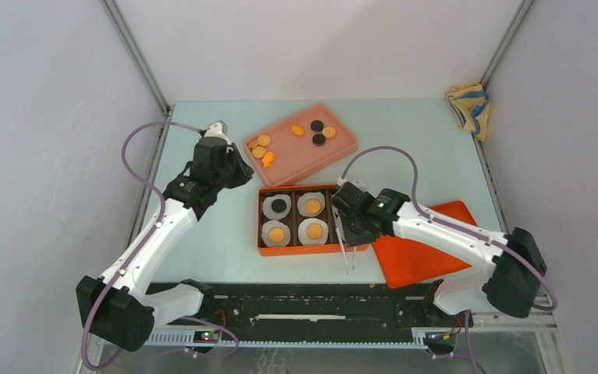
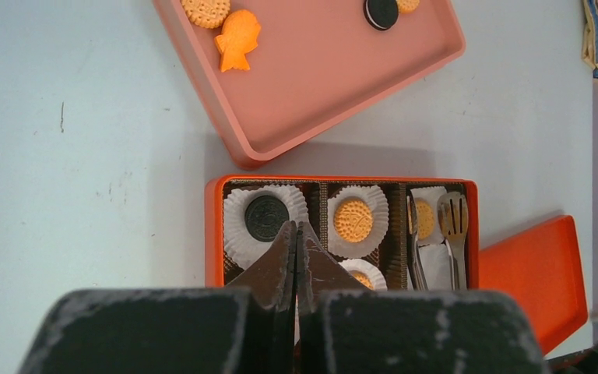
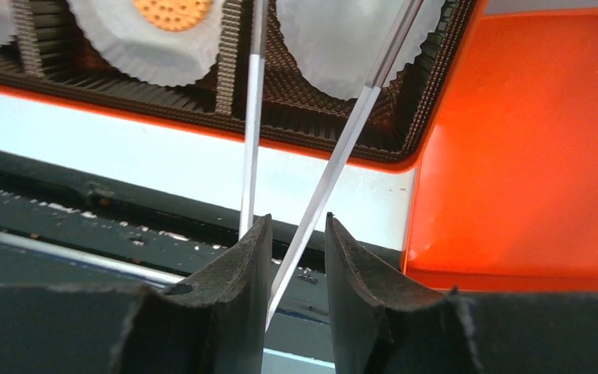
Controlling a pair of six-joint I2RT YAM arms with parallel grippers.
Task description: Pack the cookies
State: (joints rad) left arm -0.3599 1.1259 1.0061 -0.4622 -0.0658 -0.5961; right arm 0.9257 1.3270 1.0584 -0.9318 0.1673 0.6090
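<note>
Orange and black cookies [image 1: 263, 144] lie on a pink tray [image 1: 335, 156]. An orange box [image 1: 261, 248] holds white paper cups. One cup has a black cookie [image 2: 266, 216] and the near right one is empty; the others showing have orange cookies [image 2: 353, 219]. My right gripper [image 1: 342, 227] is over the box's right column, its fingers a narrow gap apart around metal tongs [image 3: 342, 148]. The tongs' tips [image 2: 413, 234] reach over the far right cup and its orange cookie [image 2: 426, 219]. My left gripper [image 2: 296, 227] is shut and empty. It hovers by the box's left side, near the tray [image 1: 237, 170].
The box's orange lid [image 1: 428, 249] lies right of the box, under my right arm. A folded cloth [image 1: 469, 105] sits at the far right corner. A fish-shaped orange cookie [image 2: 237, 39] is on the tray. The black base rail [image 1: 304, 300] runs along the near edge.
</note>
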